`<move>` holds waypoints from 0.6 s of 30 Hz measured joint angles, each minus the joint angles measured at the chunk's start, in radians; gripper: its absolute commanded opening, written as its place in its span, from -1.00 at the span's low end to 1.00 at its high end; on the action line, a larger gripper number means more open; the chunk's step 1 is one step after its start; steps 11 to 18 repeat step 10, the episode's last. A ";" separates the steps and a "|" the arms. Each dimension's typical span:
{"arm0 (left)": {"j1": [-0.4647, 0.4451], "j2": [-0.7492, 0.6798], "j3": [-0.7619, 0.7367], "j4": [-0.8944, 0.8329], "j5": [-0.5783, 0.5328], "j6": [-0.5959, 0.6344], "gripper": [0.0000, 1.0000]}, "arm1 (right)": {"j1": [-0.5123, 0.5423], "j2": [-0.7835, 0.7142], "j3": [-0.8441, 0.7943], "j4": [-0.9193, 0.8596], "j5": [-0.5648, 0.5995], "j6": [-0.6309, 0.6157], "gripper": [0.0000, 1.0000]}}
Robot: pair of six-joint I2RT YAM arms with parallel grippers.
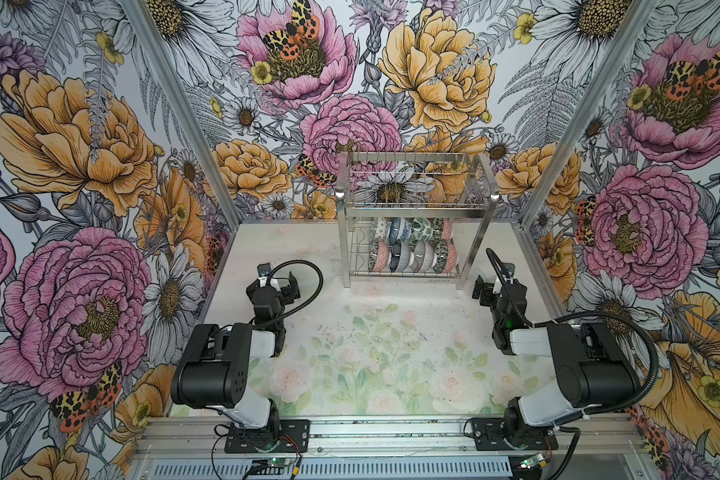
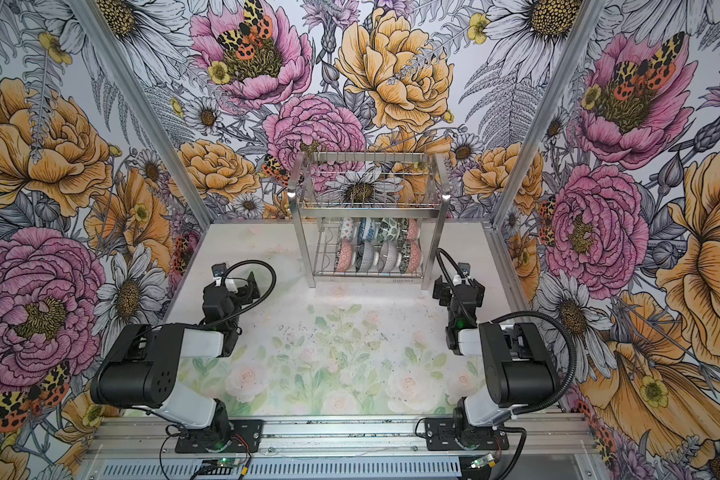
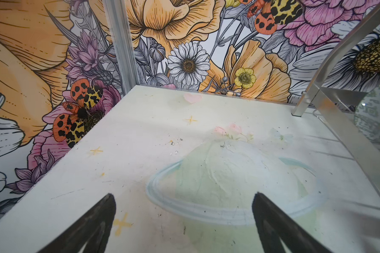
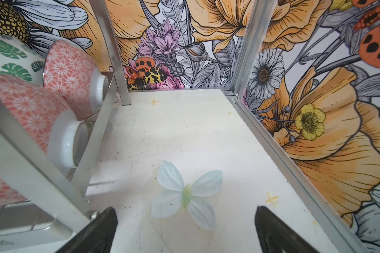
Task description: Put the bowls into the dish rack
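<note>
Two arms are reaching in from the near edge of the worktop (image 1: 391, 332), one on each side.

The left end effector (image 1: 288, 286) is standing fully open with nothing between its fingers, left of the dish rack (image 1: 416, 205) and apart from it. The right end effector (image 1: 481, 291) is likewise standing wide open and empty, just beside the rack's near right leg.

One dish rack is standing at the far middle of the worktop. Its near bottom rail is carrying a stamped marking (image 2: 404, 281) that appears to read "SUS304".

The bowls (image 1: 422, 253) are all sitting on edge in the lower tier. Eight are countable, in two rows of four, one near and one far.
</note>
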State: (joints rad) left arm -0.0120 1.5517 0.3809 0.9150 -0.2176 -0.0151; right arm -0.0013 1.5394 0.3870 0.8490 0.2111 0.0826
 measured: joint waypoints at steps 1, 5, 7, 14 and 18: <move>0.000 0.000 0.000 0.002 0.000 0.000 0.97 | 0.000 0.000 0.000 0.001 0.000 0.000 1.00; 0.000 0.000 0.000 0.003 0.002 0.000 0.97 | 0.000 0.000 0.000 0.002 0.000 0.000 0.99; 0.000 0.000 0.000 0.003 0.002 0.000 0.97 | 0.000 0.000 0.000 0.001 0.000 0.000 1.00; 0.000 0.000 0.000 0.004 0.002 0.000 0.97 | 0.000 0.000 0.000 0.001 0.000 0.000 0.99; 0.000 0.000 0.000 0.004 0.002 0.000 0.97 | 0.000 0.000 0.000 0.001 0.000 0.000 0.99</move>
